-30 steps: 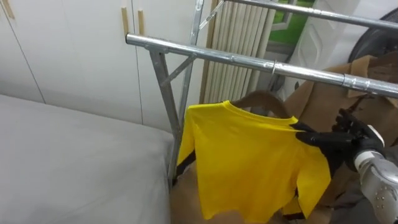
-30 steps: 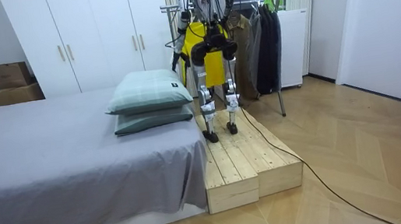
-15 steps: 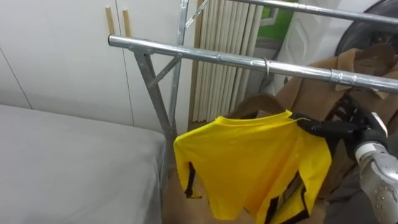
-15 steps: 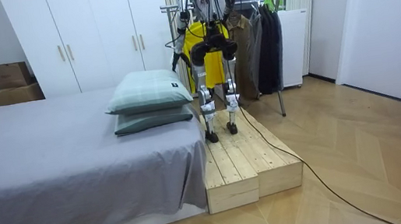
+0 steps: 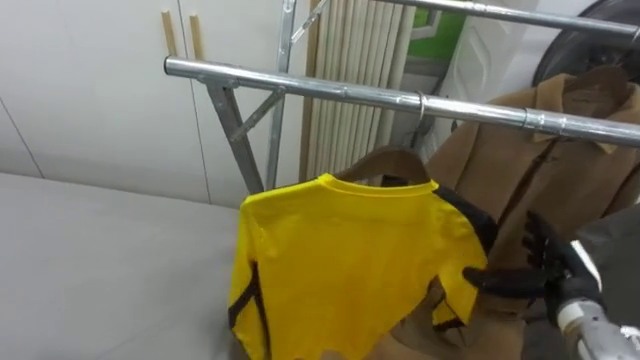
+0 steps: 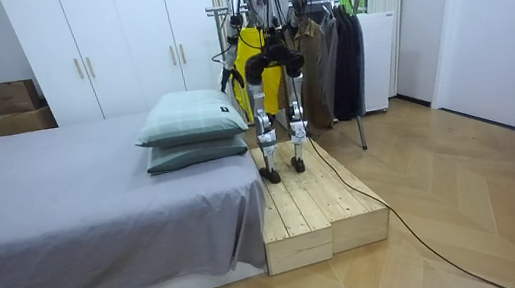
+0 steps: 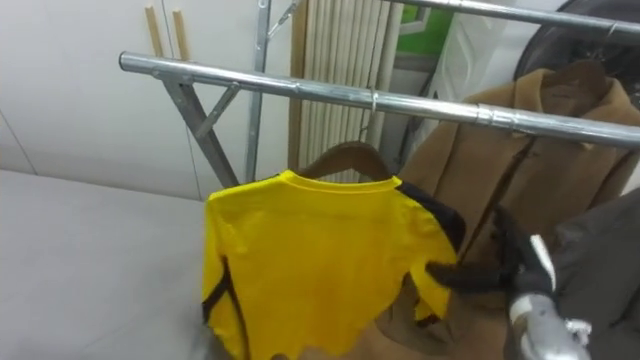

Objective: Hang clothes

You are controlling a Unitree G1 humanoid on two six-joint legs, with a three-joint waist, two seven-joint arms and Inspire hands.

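A yellow shirt (image 5: pixel 350 260) with dark side trim hangs on a wooden hanger (image 5: pixel 385 160). The hanger's hook sits over the metal rail (image 5: pixel 300 85) of a clothes rack. My right hand (image 5: pixel 525 275) is low at the right, just beside the shirt's right sleeve. It is open, with straight dark fingers pointing left at the sleeve hem and holding nothing. In the right eye view the same hand (image 7: pixel 495 270) sits by the shirt (image 7: pixel 310 260). In the room view I stand on a wooden platform (image 6: pixel 318 211) facing the rack, with the shirt (image 6: pixel 251 59) in front of me.
A brown coat (image 5: pixel 560 150) hangs on the farther rail right of the shirt, with a grey garment (image 5: pixel 615 245) beyond it. The grey bed (image 5: pixel 90 260) lies at my left, white wardrobe doors (image 5: pixel 90 90) behind. Dark clothes (image 6: pixel 341 51) hang further along the rack.
My right hand has moved off the shirt's right shoulder and dropped down beside the sleeve. The shirt has swung left on its hanger. The view has also shifted.
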